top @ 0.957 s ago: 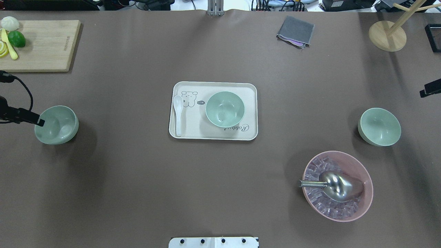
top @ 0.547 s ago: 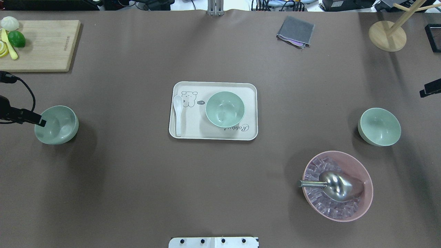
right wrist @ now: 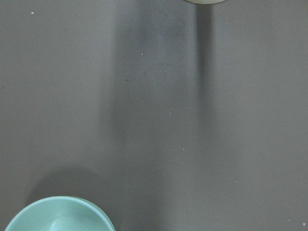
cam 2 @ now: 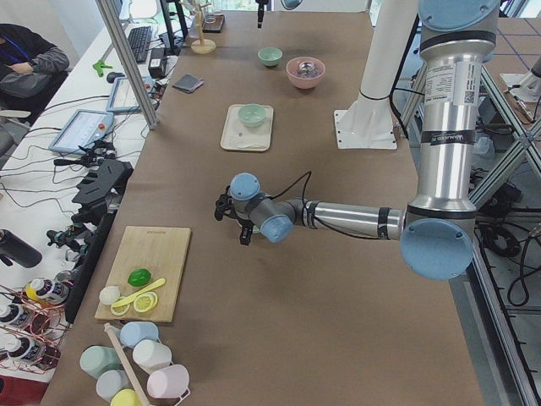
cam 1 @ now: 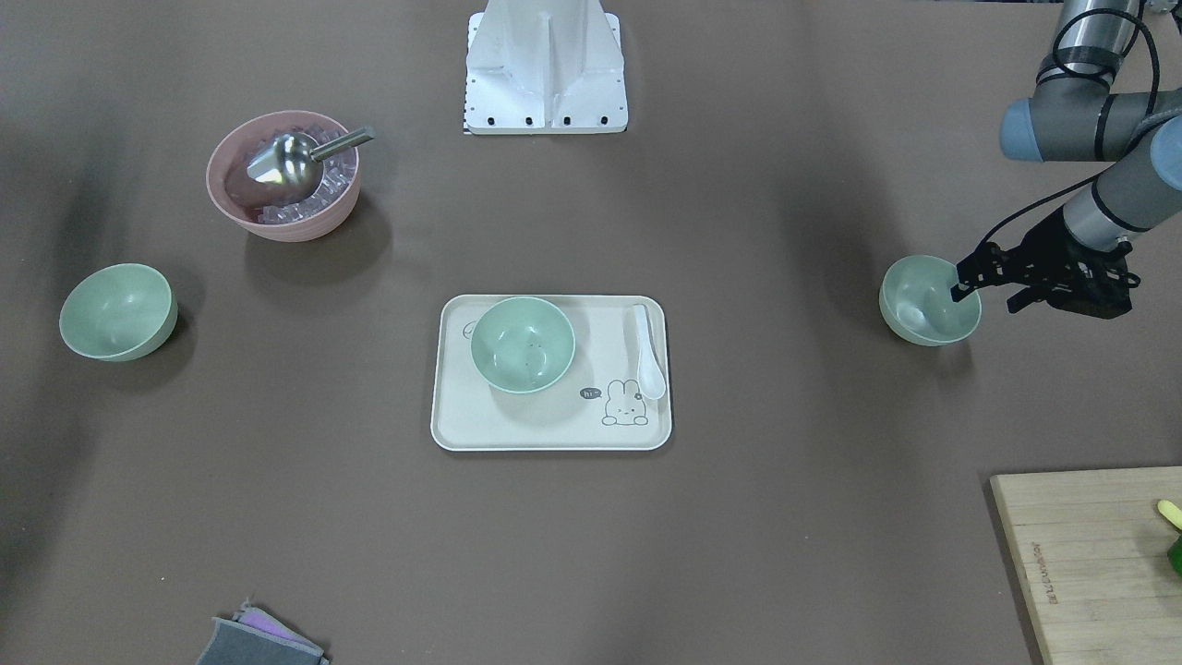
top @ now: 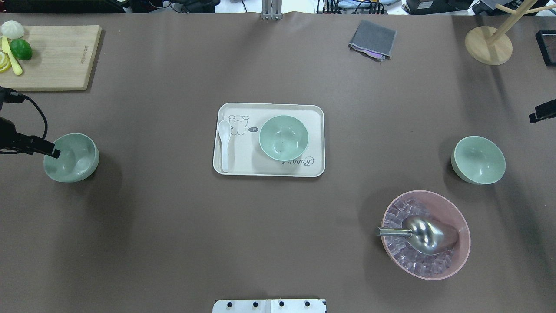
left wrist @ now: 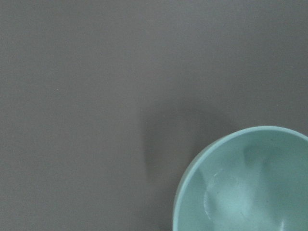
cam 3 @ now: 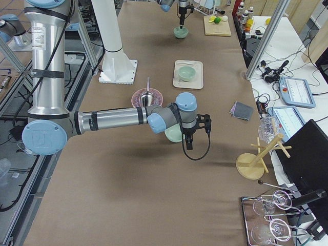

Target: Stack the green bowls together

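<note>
The left end effector (cam 1: 988, 291) is held open at the rim of a green bowl (cam 1: 923, 305), with nothing gripped. The right end effector (cam 3: 187, 145) is open.

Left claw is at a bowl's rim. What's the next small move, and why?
Probably lower the left claw slightly and close it on the rim of the green bowl. Its fingers look open, one over the bowl's inside and one outside, and the bowl sits on the table ungripped.
</note>
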Controlling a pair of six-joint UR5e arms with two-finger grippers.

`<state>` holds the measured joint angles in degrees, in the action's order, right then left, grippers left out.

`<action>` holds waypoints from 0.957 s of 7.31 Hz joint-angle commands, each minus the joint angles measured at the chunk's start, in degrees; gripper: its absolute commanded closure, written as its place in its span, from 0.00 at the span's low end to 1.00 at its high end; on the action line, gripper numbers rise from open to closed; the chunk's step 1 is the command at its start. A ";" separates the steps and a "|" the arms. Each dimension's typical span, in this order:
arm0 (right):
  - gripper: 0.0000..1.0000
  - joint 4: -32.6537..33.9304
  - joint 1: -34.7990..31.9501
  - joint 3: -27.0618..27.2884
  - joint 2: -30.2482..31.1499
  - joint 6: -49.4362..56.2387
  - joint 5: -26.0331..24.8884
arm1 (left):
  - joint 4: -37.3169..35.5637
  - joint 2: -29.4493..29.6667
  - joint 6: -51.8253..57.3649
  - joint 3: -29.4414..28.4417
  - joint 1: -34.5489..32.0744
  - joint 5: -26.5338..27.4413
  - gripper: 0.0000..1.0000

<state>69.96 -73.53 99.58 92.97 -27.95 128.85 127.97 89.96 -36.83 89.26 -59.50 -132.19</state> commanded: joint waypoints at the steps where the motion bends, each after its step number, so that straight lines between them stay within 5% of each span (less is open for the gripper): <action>1: 0.00 0.00 -0.03 0.00 -0.07 0.00 0.00 | 0.09 0.13 -0.09 -0.14 0.00 -0.09 0.77; 2: 0.00 0.00 -0.03 0.00 -0.07 0.00 0.00 | 0.18 0.13 -0.18 -0.14 0.00 -0.09 0.98; 7: 0.00 0.00 -0.03 0.09 -0.07 0.00 0.00 | 0.18 0.22 -0.61 0.82 0.00 -0.43 1.00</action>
<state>69.96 -73.54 99.65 92.90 -27.95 128.85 128.14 90.14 -37.20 89.72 -59.50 -132.36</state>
